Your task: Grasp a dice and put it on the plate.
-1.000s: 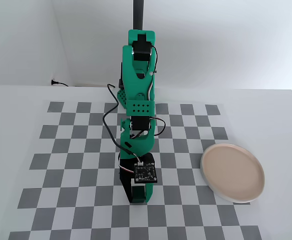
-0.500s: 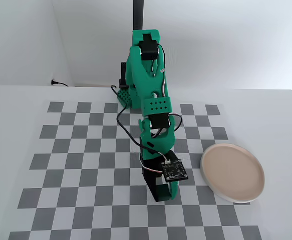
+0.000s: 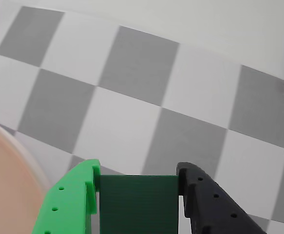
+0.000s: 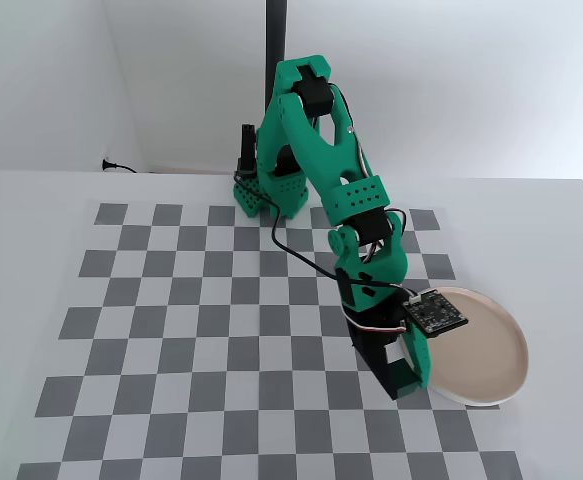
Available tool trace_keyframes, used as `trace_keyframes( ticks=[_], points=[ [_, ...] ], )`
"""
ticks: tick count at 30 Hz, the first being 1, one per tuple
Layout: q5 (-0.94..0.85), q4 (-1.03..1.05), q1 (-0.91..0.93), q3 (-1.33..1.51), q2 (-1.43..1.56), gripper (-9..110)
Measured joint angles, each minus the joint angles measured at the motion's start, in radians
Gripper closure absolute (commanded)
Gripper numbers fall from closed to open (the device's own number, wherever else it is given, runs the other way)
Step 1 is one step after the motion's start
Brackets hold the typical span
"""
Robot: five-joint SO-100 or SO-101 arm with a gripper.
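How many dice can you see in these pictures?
1. The dice is held between the fingers of the gripper in the wrist view, near the plate. In the fixed view it shows between the fingertips.
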Motion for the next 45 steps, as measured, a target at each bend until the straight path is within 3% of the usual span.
trace_keyframes(
  ticks=[16, 41, 45],
  points=[
    [0.106, 0.232, -0.321, -0.017, 0.202, 106],
    [0.109, 0.043, -0.316, -0.187, -0.107, 106],
    [0.135, 0.04, -0.316, -0.187, -0.133, 83]
  ],
)
